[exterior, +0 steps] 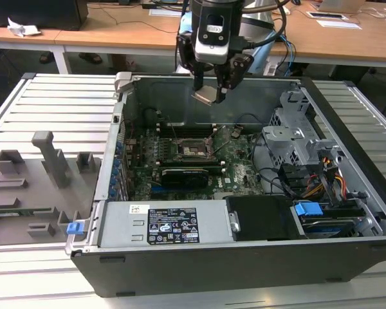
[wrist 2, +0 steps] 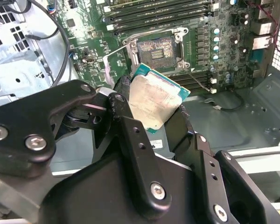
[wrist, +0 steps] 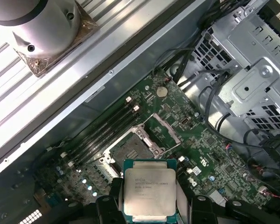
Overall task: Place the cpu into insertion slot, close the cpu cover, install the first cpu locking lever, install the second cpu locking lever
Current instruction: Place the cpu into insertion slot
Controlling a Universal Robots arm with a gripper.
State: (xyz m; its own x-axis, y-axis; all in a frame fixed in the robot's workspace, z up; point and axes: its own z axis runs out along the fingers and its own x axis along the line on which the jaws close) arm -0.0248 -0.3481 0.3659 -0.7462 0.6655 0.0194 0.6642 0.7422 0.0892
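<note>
Clearance separated chip from socket: the gripper (exterior: 209,92) hung above the open computer case (exterior: 116,193), its fingers (wrist 2: 126,126) pinched on opposite edges of the cpu (exterior: 204,96), whose metal face showed toward the camera in both wrist views. The insertion slot (exterior: 192,149) lay well below on the motherboard (exterior: 238,168), apart from the chip and a little toward the exterior view's left. The cpu cover (wrist: 167,126) stood swung up beside the slot, leaving its dark centre exposed. In the first wrist view the chip's sides looked turned at an angle to the slot's sides, and in the exterior view the chip hung tilted, so it seemed neither squared nor level with the socket.
</note>
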